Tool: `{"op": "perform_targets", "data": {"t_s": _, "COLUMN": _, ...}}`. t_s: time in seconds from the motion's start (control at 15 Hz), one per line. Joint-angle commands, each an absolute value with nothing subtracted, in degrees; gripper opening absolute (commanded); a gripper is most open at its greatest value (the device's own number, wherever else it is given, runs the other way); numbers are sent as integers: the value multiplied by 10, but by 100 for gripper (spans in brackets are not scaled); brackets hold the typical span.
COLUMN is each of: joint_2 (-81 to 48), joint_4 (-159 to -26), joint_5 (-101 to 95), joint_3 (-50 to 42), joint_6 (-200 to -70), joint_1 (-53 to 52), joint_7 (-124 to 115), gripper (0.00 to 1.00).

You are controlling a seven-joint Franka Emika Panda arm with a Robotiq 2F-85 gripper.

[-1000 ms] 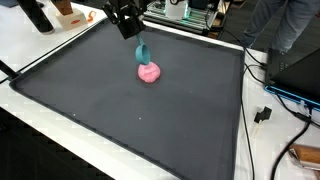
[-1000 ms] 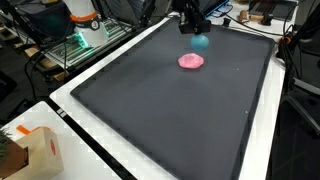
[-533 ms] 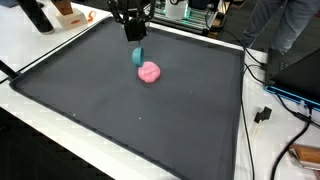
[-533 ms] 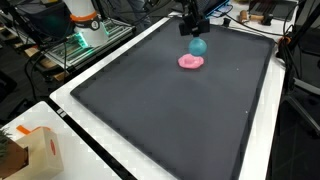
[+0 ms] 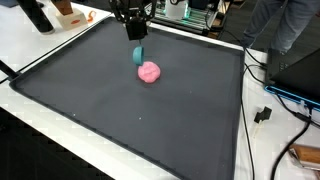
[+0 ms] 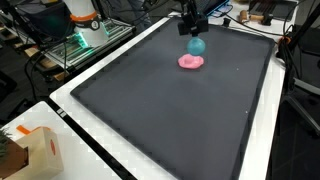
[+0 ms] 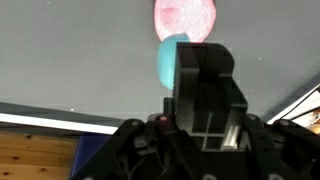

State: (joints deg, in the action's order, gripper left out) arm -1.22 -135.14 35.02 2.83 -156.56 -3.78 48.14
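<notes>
Half hiding behind a dark finger (image 7: 205, 90) in the wrist view, and hanging clear of the black mat (image 5: 120, 125) in both exterior views. Clenching on a small teal rounded object (image 5: 138, 56) with the pincer (image 5: 136, 43), holding it from above near the far edge of the worktop (image 5: 45, 55). Hovering just beside and slightly above a pink lump (image 5: 148, 72), apart from it as far as can be told, though nearly overlapping it in the wrist view.

Judging the teal rounded object as light, seeing it hanging from two fingertips with no sign of slipping. Guessing at a smooth, matte skin, possibly rubbery or foam-like, and not being able to tell stiff from squashy at this size. Treating it as prone to twisting or tilting in the grip, owing to the hold by its handle. Favouring a hold on the handle, with the rounded cup hanging free below the fingers. Advising a moderate squeeze, avoiding denting in case of softness.

Reckoning the pink lump soft as well, being uneven in outline, lying flat on the black mat and unlikely to be rolling.
</notes>
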Motion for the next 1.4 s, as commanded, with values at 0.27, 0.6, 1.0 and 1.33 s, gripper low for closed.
{"op": "perform_targets", "data": {"t_s": 0.27, "joint_2": -15, "joint_4": -1377, "joint_5": 85, "joint_3": 21, "joint_6": -1617, "joint_1": -32, "joint_7": 276, "gripper": 25}}
{"op": "perform_targets", "data": {"t_s": 0.6, "joint_2": -24, "joint_4": -1301, "joint_5": -155, "joint_3": -79, "joint_6": -1533, "joint_1": -103, "joint_7": 86, "gripper": 25}}
{"op": "perform_targets", "data": {"t_s": 1.0, "joint_2": -45, "joint_4": -1205, "joint_5": -352, "joint_3": 29, "joint_6": -1347, "joint_1": -102, "joint_7": -148, "gripper": 25}}
{"op": "perform_targets", "data": {"t_s": 1.33, "joint_2": -101, "joint_4": -1158, "joint_5": -419, "joint_3": 65, "joint_6": -1266, "joint_1": -130, "joint_7": -266, "gripper": 25}}
